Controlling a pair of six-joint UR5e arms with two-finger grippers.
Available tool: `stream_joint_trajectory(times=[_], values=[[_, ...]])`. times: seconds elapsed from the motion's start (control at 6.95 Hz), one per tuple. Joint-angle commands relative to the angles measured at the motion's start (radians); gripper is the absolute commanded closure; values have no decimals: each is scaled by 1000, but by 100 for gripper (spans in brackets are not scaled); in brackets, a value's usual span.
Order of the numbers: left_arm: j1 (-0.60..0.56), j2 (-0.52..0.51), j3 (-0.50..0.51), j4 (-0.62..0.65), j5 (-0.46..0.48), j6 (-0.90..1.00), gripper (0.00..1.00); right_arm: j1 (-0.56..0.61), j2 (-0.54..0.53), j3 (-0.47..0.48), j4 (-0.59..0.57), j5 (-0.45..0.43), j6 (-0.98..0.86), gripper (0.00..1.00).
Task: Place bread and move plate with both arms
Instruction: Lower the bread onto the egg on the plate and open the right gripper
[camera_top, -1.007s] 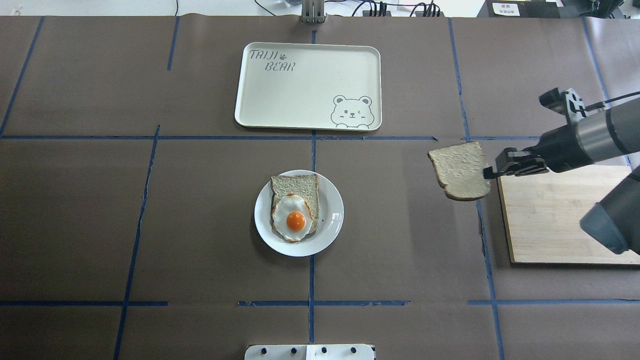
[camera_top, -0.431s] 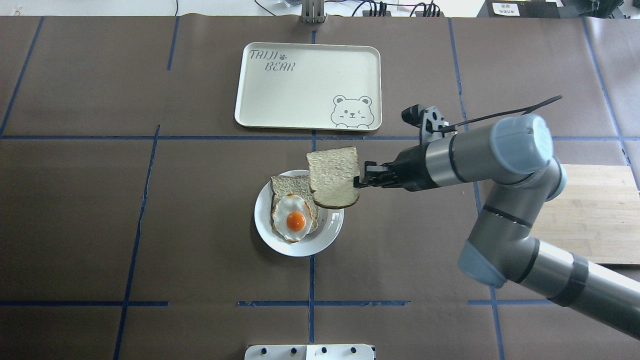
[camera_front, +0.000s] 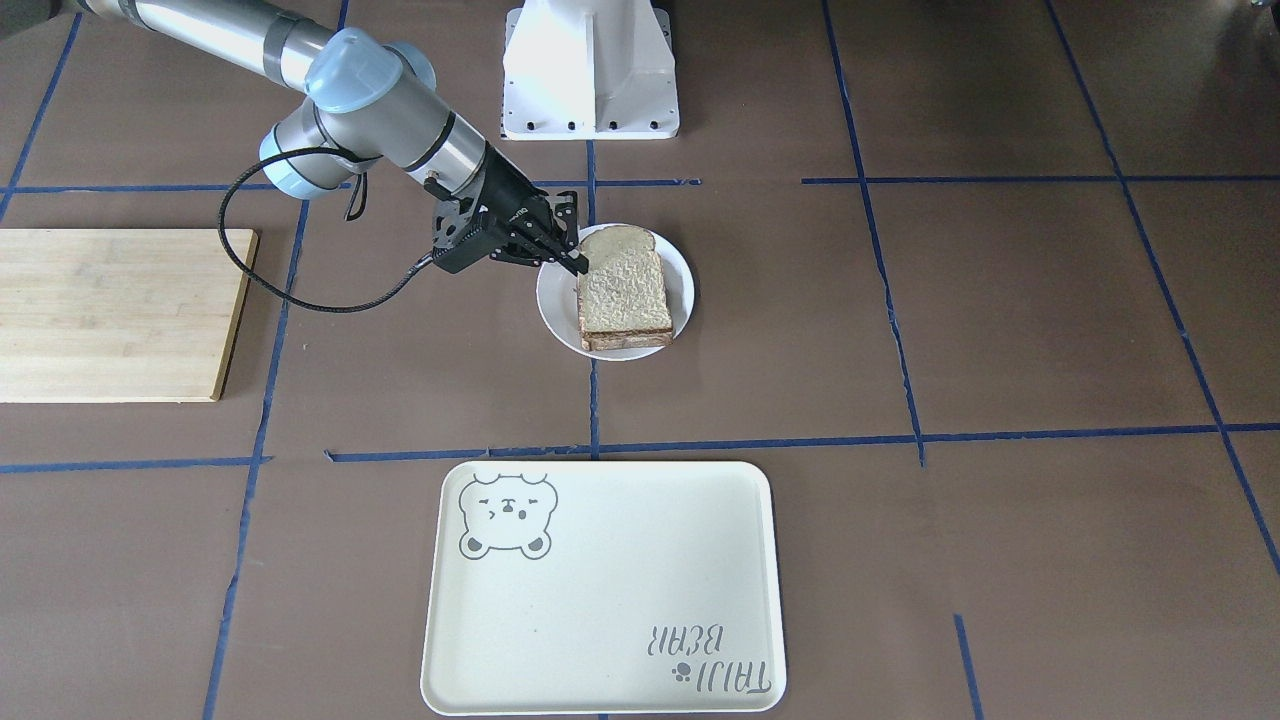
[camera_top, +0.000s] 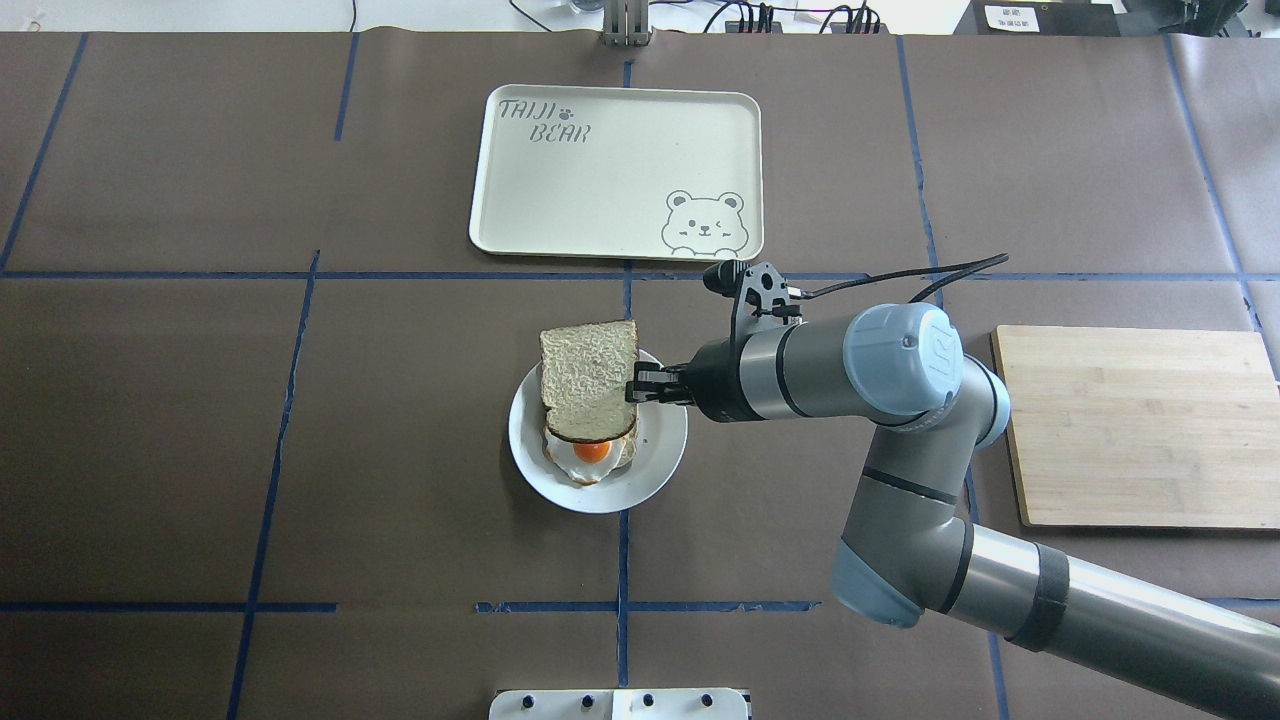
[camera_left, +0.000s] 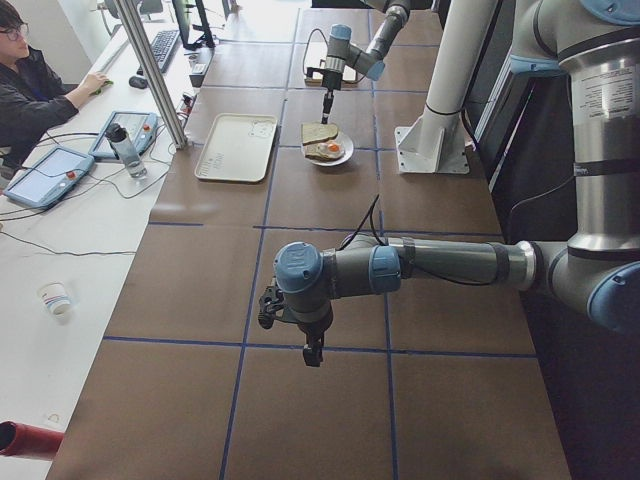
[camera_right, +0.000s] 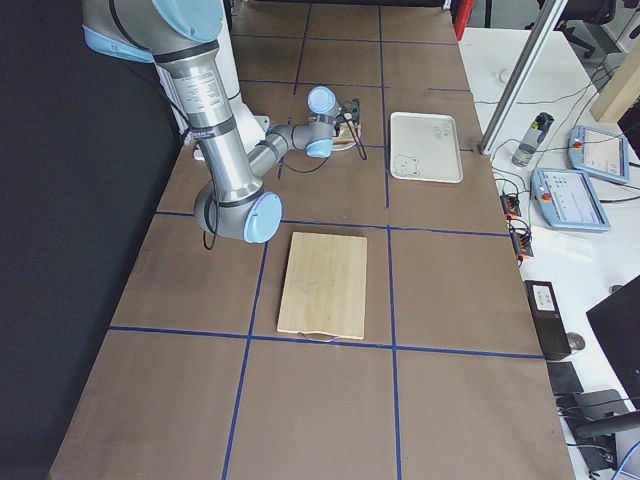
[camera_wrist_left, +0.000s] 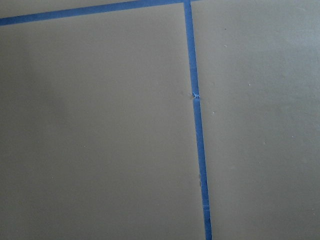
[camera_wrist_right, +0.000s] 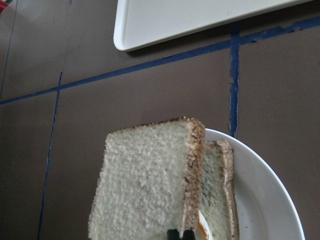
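My right gripper is shut on the right edge of the plain bread slice and holds it flat over the white plate. On the plate lies another slice bearing a fried egg, mostly covered by the held bread. In the front-facing view the bread hides the egg, with the gripper at its edge. The right wrist view shows the bread over the lower slice and the plate. My left gripper hovers over bare table far away; I cannot tell whether it is open.
A cream bear tray lies beyond the plate. A wooden cutting board lies to the right. The white robot base stands at the near edge. Blue tape lines cross the brown table.
My right arm has carried the bread leftward from beside the cutting board to over the plate and the egg slice. The plate and tray have not moved.
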Motion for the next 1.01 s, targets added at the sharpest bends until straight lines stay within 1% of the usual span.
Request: stream_joint_trajectory(times=[0.0,0.14,0.29,0.43,0.72,0.86], values=[[0,0,-3,-1,0,0,0,-24,7,-27,0,-50,-1,99],[0,0,-3,-1,0,0,0,-32,6,-29,0,-69,1,99],[0,0,-3,-1,-2,0,0,-35,6,-29,-2,-69,3,98],[0,0,-3,-1,0,0,0,-42,1,-32,-5,-72,-1,83],[0,0,-4,-1,-2,0,0,-42,-2,-35,-6,-74,-5,3],[0,0,-7,-1,0,0,0,-38,-2,-33,-8,-74,-11,0]])
